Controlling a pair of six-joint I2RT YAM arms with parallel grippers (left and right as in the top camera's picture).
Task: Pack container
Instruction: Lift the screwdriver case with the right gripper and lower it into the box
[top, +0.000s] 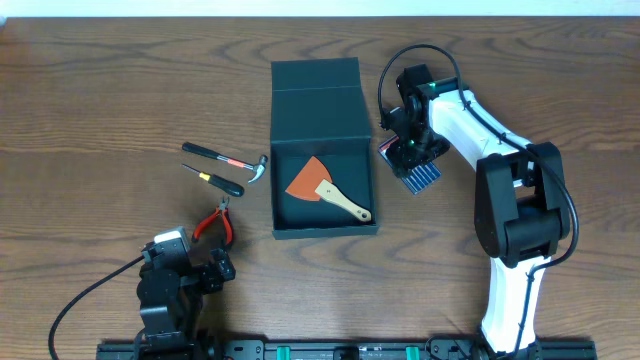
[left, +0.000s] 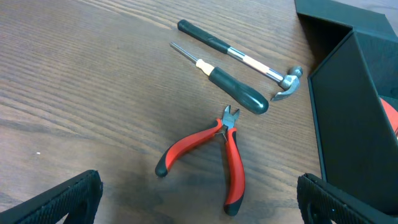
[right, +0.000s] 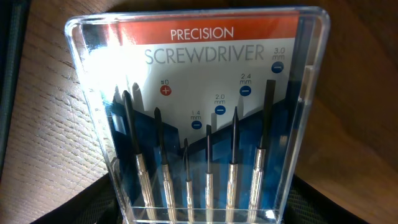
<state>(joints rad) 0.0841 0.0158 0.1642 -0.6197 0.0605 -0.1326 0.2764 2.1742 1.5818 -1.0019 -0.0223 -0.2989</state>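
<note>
The container (top: 315, 100) is a dark teal-black box in the middle of the table, its flap lid standing open at the back. An orange scraper with a wooden handle (top: 322, 186) lies inside. The box's side wall shows in the left wrist view (left: 348, 112). My right gripper (top: 408, 152) is just right of the box, shut on a clear-and-blue precision screwdriver pack (top: 418, 174). The pack fills the right wrist view (right: 205, 112), with the fingers (right: 199, 211) pressed on both its sides. My left gripper (top: 215, 268) is open and empty at the front left, fingers (left: 199, 202) wide apart.
Left of the box lie red-handled pliers (top: 215, 222) (left: 233, 162), a dark-handled screwdriver (top: 218, 180) (left: 233, 90) and a small hammer (top: 225, 157) (left: 249, 60). The pliers lie just ahead of the left fingers.
</note>
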